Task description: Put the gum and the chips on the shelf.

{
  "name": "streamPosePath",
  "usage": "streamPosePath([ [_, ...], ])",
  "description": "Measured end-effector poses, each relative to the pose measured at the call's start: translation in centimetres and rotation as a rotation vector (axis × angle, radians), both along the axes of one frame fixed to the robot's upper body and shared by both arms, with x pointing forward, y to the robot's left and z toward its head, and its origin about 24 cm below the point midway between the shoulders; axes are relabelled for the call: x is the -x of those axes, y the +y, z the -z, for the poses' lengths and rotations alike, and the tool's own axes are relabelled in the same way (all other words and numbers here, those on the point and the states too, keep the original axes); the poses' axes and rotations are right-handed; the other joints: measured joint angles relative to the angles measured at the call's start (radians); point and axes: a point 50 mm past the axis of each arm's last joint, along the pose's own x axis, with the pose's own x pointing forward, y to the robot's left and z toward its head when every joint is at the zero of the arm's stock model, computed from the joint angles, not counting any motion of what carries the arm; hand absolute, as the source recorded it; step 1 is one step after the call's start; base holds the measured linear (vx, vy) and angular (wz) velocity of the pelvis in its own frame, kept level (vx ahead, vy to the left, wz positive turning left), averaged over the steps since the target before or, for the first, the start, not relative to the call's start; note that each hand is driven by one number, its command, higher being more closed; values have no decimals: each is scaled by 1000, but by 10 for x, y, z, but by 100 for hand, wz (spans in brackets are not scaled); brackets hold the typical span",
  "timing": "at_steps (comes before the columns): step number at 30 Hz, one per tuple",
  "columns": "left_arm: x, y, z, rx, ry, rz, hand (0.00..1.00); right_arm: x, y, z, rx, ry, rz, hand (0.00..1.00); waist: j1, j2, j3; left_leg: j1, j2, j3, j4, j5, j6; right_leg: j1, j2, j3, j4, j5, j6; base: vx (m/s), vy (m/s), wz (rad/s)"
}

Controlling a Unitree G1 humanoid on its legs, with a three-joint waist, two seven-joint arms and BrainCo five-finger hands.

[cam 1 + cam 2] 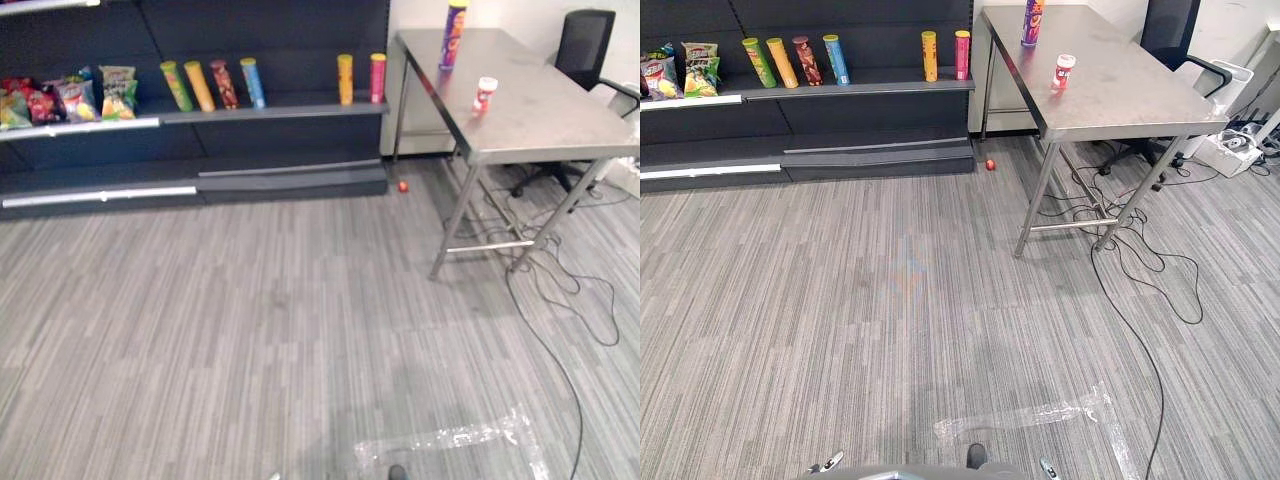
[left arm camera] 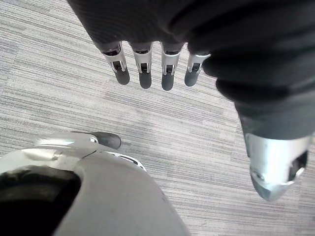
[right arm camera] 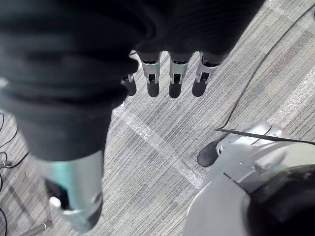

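Two empty hands, left hand (image 2: 147, 29) and right hand (image 3: 172, 29), fingers (image 2: 144, 66) straight, gum (image 1: 485, 95) and chips (image 1: 454, 35) upright on table (image 1: 545, 115)

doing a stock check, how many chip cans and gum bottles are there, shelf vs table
chip cans on the shelf: 6
purple chip can on the table: 1
gum bottle on the table: 1
total: 8

The shelf board (image 1: 270, 112) has an open stretch between the blue can (image 1: 253, 82) and the yellow can (image 1: 345, 79) (snack bags (image 1: 60, 98) crowd it further left). On the table (image 1: 540, 110) the purple can (image 1: 454, 35) and the gum bottle (image 1: 484, 95) stand well apart with bare steel around both, and a chair (image 1: 585, 45) stands behind the far side
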Motion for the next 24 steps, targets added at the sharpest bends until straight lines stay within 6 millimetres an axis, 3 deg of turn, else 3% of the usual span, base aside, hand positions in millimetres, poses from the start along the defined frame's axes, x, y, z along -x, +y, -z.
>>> streamPosePath([
  [24, 0, -1, 0, 2, 0, 2, 0, -6, 1, 0, -3, -15, 3, 0, 4, -1, 9, 21, 9, 26, -27, -2, -2, 9, 10, 5, -12, 2, 2, -20, -16, -1],
])
